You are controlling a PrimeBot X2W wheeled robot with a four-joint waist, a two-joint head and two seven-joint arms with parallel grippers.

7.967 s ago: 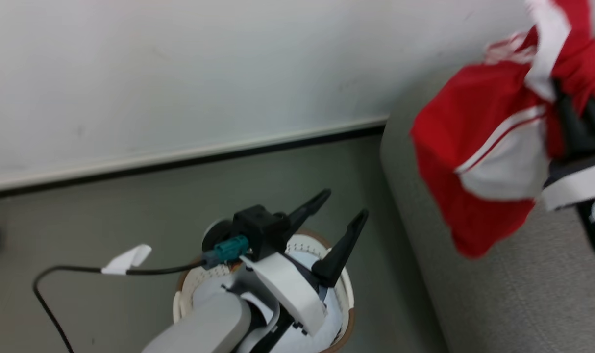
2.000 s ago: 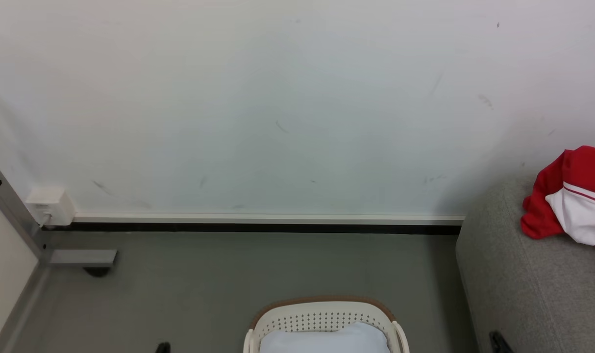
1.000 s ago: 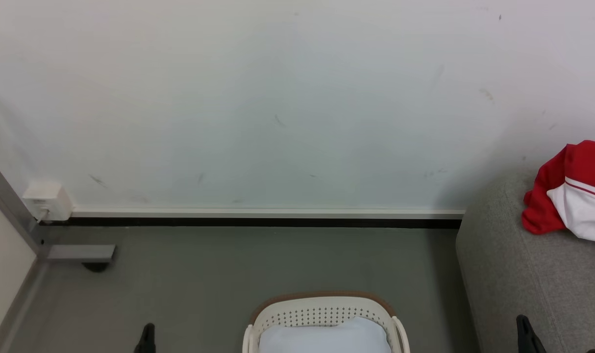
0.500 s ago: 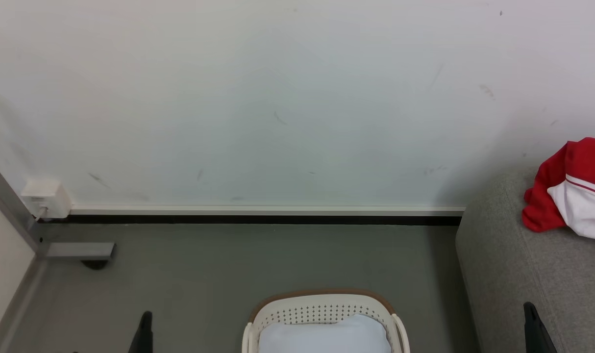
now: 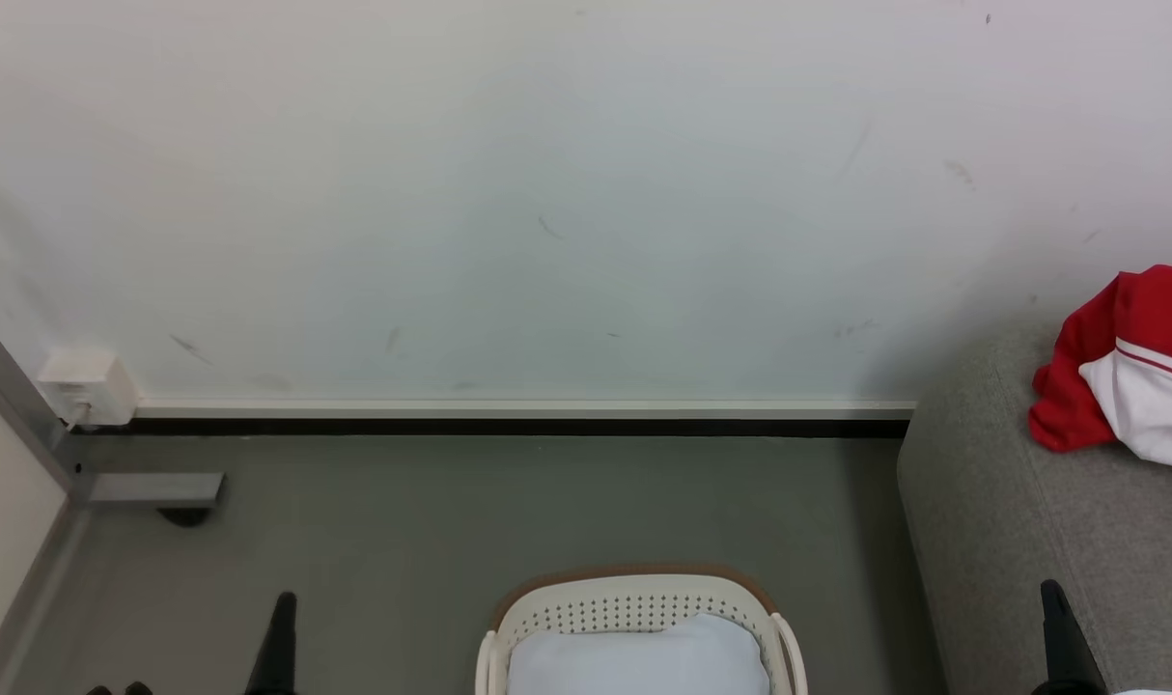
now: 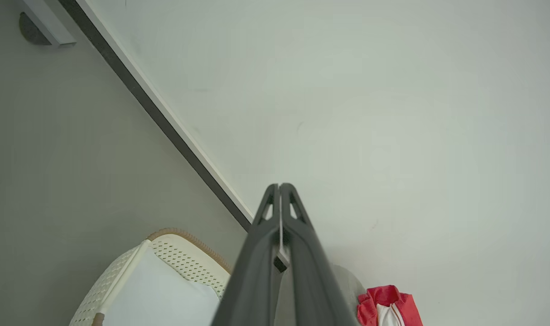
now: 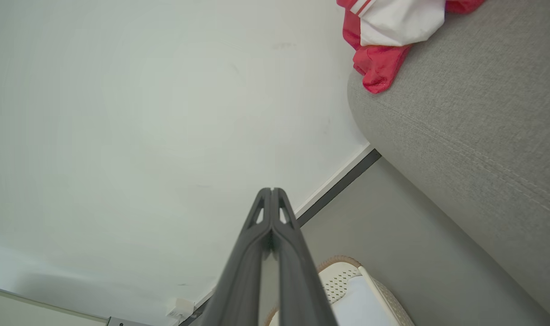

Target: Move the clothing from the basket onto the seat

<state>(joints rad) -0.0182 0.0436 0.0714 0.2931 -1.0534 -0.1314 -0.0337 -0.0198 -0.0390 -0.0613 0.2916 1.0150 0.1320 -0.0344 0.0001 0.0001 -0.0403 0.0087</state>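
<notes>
**While the clothing (image 5: pixel 1117 372) lies on the seat (image 5: pixel 1011 541), both claws are closed and empty**

The red and white clothing sits near the seat's end by the wall (image 5: pixel 547 193), and one red fold comes near the rounded edge. The basket (image 5: pixel 634 603) stands on the floor (image 5: pixel 432 521), apart from the seat, with a strip of bare floor between them. Inside the basket lies a pale blue sheet (image 5: pixel 639 661), tucked below the brown rim. More open floor runs from the basket up to the dark strip (image 5: pixel 518 426) at the foot of the wall. A grey metal foot (image 5: pixel 152 488) sticks out at the far left. The left claw (image 6: pixel 279 186) has its two fingers pressed together and holds nothing. The right claw (image 7: pixel 272 190) is the same, closed tight and empty. Both hang in the air, one on each side of the basket.
</notes>
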